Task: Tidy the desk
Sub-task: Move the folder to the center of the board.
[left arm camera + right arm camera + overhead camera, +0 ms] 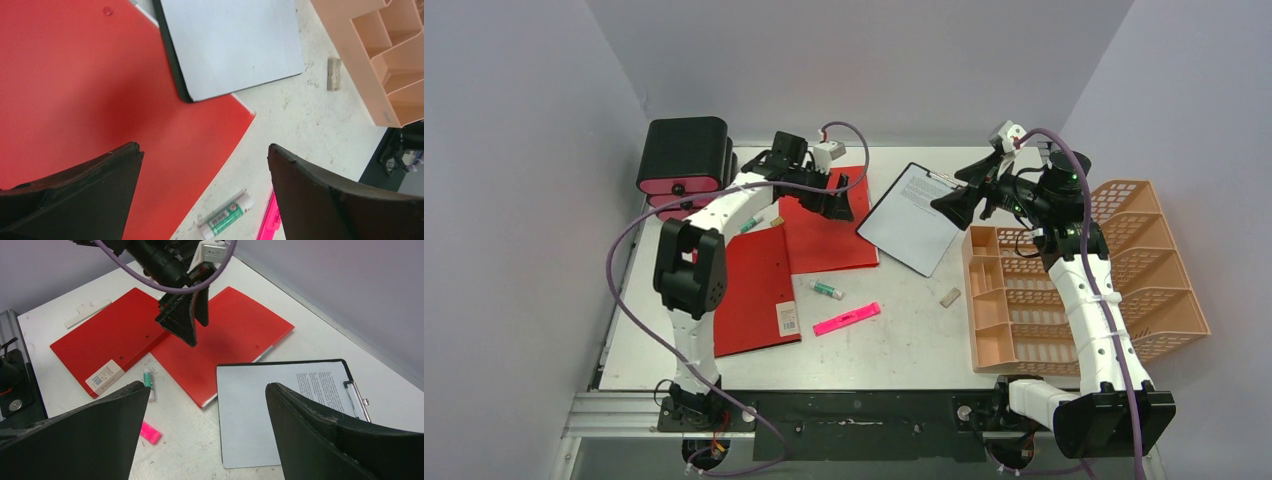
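Note:
The desk (894, 340) is a scuffed white tabletop. On it lie two red folders (834, 240) (759, 290), a clipboard (914, 220) with a printed sheet, a green-and-white glue stick (827, 290), a pink highlighter (847, 318) and a small beige eraser (950, 297). My left gripper (834, 205) hangs open and empty over the right-hand folder (75, 85). My right gripper (951, 195) is open and empty too, above the clipboard's (280, 395) right edge. The glue stick (226, 216) shows between the left fingers, down on the desk.
An orange perforated file rack (1004, 310) stands at the right, under the right arm. A black drawer box with pink drawers (686, 155) sits at the back left corner. Grey walls close in the back and both sides. A black rail runs along the front edge.

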### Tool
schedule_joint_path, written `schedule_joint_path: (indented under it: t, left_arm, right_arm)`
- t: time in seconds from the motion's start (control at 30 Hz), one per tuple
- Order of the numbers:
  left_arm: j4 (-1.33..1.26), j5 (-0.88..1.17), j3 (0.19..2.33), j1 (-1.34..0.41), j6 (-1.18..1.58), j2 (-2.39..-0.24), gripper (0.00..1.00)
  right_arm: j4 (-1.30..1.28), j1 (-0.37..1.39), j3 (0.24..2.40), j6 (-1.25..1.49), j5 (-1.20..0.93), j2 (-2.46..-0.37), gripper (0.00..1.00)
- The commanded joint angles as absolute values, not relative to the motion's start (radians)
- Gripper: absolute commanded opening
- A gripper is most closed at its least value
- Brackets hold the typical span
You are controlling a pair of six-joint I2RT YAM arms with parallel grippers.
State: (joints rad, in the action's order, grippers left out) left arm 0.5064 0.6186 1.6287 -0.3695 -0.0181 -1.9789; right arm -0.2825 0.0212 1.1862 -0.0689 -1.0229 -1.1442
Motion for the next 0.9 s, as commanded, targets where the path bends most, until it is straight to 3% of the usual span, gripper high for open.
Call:
schedule_joint_path:
  t: [0.0,0.2,0.43,0.87]
  left_arm:
    - [0.582,0.669,1.8,-0.399,0.063,-2.098,0.96]
    - [0.632,0.702,1.95,-0.415,0.134,-2.235,1.0]
    - [0.654,0.744,2.023,-0.432,0.166,-2.315,0.9]
    - [0.655,0.732,2.071,-0.442,0.223,-2.413,0.86]
  right_arm:
    - [-0.224,0.02,1.184,-0.069,-1.017,-1.151,0.9]
    - [-0.221,0.018,1.183,-0.068,-1.016,-1.149,0.9]
    - [-0.221,0.017,1.183,-0.071,-1.014,-1.146,0.9]
    - [-0.219,0.017,1.181,-0.069,-1.014,-1.14,0.9]
